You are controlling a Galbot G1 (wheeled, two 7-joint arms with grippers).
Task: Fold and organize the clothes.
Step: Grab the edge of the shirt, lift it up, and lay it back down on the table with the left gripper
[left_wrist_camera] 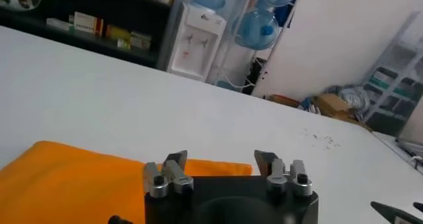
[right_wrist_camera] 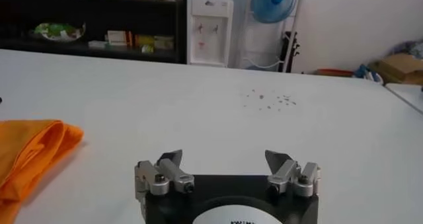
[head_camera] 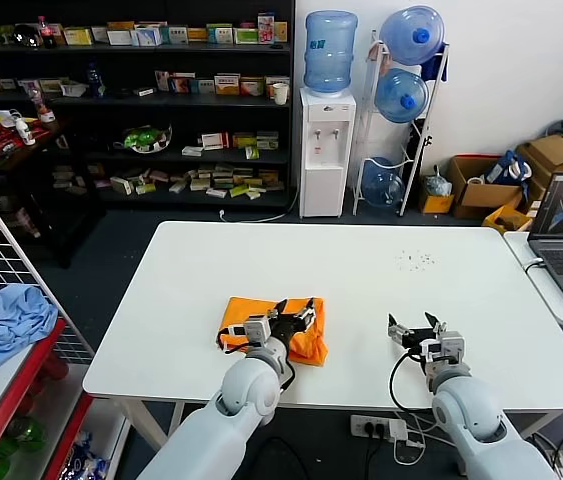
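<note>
Orange cotton T-shirt (head_camera: pixel 272 327) sat folded into compact bundle near front edge of white table (head_camera: pixel 361 270), so folding looked pretty much done. Left gripper (head_camera: pixel 295 314) hovered right over it, jaws spread wide, holding nothing. Right gripper (head_camera: pixel 413 332) parked well off to side, also open and empty, probably just keeping clear.
</note>
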